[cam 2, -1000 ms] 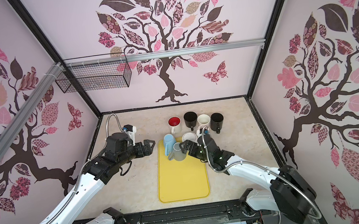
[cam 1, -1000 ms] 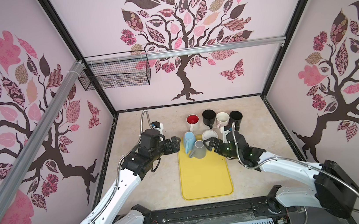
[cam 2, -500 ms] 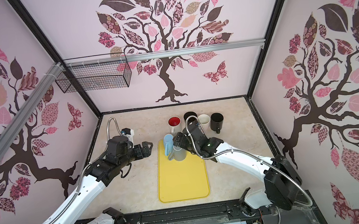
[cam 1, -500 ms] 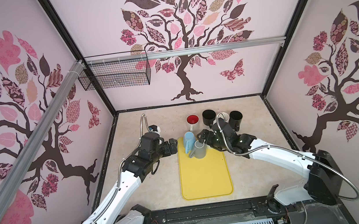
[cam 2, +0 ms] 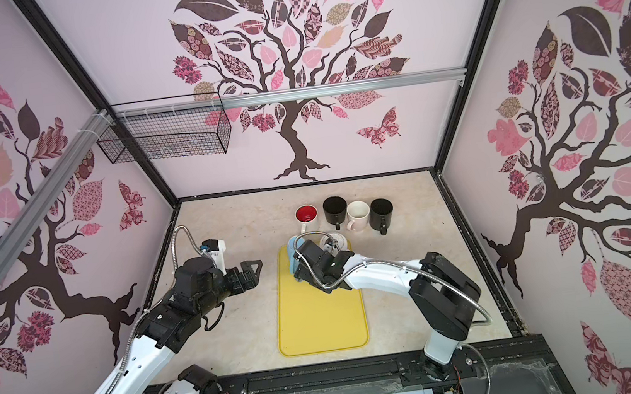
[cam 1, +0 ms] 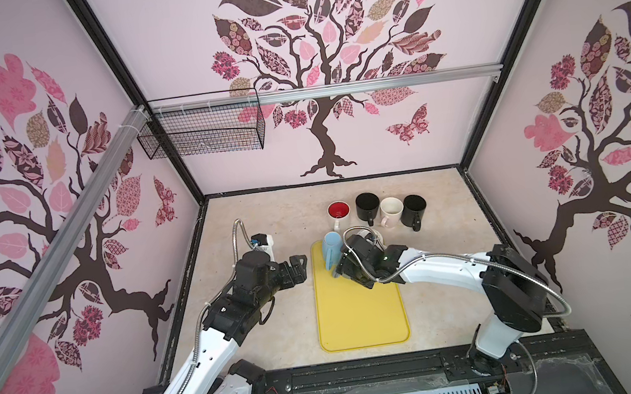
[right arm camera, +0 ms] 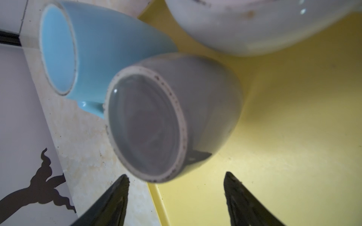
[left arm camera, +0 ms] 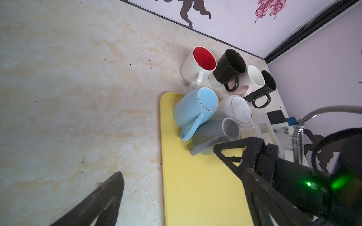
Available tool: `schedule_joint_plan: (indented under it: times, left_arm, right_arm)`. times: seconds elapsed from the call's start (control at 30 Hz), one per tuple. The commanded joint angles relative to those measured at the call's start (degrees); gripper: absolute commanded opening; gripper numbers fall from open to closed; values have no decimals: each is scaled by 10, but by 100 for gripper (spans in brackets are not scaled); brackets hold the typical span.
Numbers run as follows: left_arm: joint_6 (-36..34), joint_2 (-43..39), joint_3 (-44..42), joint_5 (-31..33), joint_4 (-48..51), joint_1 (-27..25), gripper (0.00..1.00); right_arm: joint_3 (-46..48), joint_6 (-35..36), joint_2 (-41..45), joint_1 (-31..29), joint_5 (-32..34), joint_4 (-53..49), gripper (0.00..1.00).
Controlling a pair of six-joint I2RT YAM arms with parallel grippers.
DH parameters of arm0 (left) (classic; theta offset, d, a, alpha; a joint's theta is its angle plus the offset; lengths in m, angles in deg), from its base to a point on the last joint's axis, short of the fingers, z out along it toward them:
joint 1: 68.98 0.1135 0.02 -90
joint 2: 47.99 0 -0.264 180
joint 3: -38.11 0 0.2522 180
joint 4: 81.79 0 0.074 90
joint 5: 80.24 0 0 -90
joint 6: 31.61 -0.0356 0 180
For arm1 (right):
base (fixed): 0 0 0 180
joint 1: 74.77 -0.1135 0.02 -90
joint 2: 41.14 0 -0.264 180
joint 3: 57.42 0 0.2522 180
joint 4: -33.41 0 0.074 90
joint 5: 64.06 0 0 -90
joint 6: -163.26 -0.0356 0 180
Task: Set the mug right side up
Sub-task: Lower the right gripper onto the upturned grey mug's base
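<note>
Spread wide and holding nothing, the left gripper (cam 1: 300, 269) hangs over the beige marbled tabletop (cam 1: 264, 220), with the edge of the flat yellow plastic tray (cam 1: 361, 314) just ahead of its fingertips. Further along that reach a light-blue ceramic mug (left arm camera: 192, 111) stands base up on the tray. Close beside it, on the far side, is the likely target, a grey ceramic mug with a speckled foot ring (right arm camera: 145, 125), also base up on the tray. The right gripper (right arm camera: 177, 192) points at this grey mug with its jaws apart. The mug sits just past the fingertips, not between them, so nothing is pinched. By my reading the job is barely begun: the approach is made, while grasp, lift, flip and set-down are all left. Both top views hide the grey mug almost wholly under the right wrist, but they show the row of four upright ceramic mugs (cam 1: 391, 209) beyond that gripper, which the right wrist view lacks. The left wrist view adds the grey mug's handle, lying towards one right finger; whether they touch I cannot tell.
</note>
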Motion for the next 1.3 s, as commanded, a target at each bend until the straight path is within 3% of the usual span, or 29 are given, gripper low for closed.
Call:
schedule_joint_plan:
  times: [0.0, 0.33, 0.8, 1.03, 1.13, 1.27]
  left_arm:
    - [1, -4, -17, -1, -11, 2, 97]
    - [1, -3, -17, -1, -8, 3, 97]
    - [2, 1, -19, -14, -14, 2, 97]
    - [2, 4, -23, -27, -24, 1, 97]
    - [1, 6, -23, -29, -29, 2, 97]
    - [-1, 14, -25, -40, -36, 2, 97]
  right_arm:
    - [-57, -49, -42, 0, 17, -53, 78]
    - [-101, -83, -100, 2, 17, -89, 78]
    - [9, -77, -1, 1, 5, -119, 75]
    - [87, 21, 127, 2, 27, -135, 75]
    - [135, 137, 184, 2, -13, -53, 75]
    - [121, 219, 207, 1, 25, -85, 70]
